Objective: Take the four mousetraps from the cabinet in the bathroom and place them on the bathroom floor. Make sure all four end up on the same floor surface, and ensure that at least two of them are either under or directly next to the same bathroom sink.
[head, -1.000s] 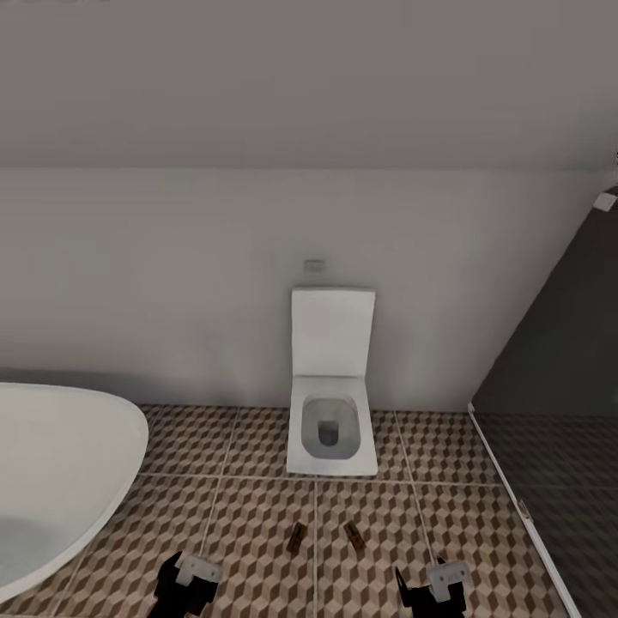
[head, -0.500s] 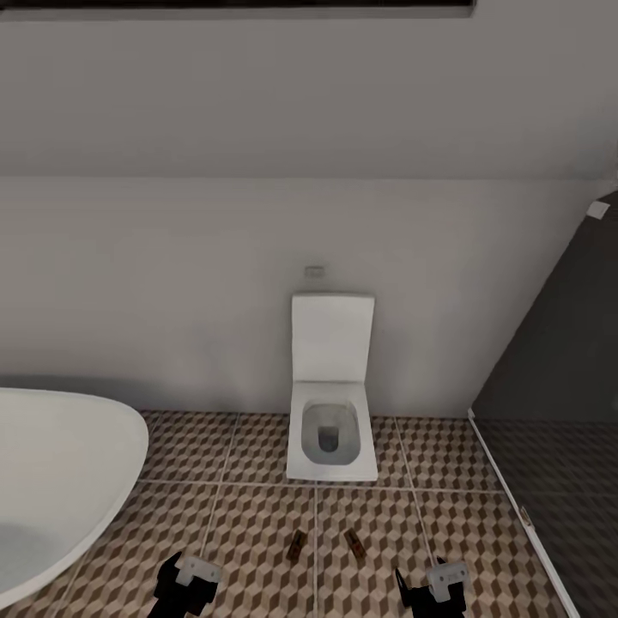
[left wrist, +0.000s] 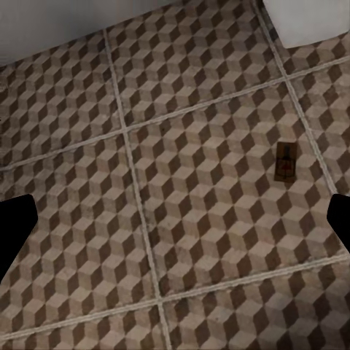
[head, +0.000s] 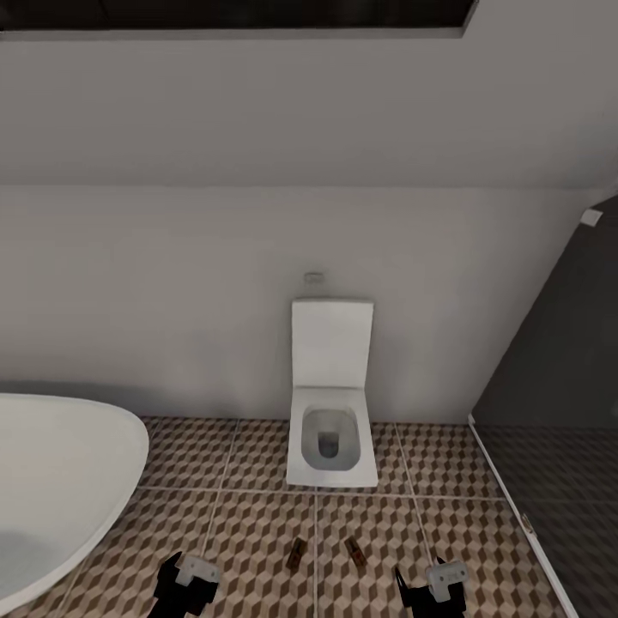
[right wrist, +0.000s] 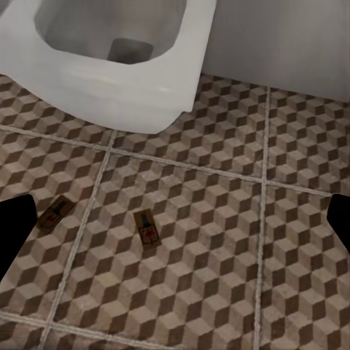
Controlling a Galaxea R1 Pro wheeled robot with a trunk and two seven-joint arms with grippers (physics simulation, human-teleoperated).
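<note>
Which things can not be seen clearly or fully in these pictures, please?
- Bathtub: head view, cut off by the left and bottom edges.
- Left gripper and right gripper: head view, cut off by the bottom edge.
- Two mousetraps: head view, too small to show metal parts.
- Left mousetrap: right wrist view, partly behind a dark fingertip.
- Toilet: right wrist view, cut off at the top edge.

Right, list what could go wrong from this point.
Two mousetraps lie on the bathroom floor in front of the toilet, not beside any sink, so the sink condition may stay unmet. They also sit between the open left gripper and right gripper, where rolling forward could hit them.
</note>
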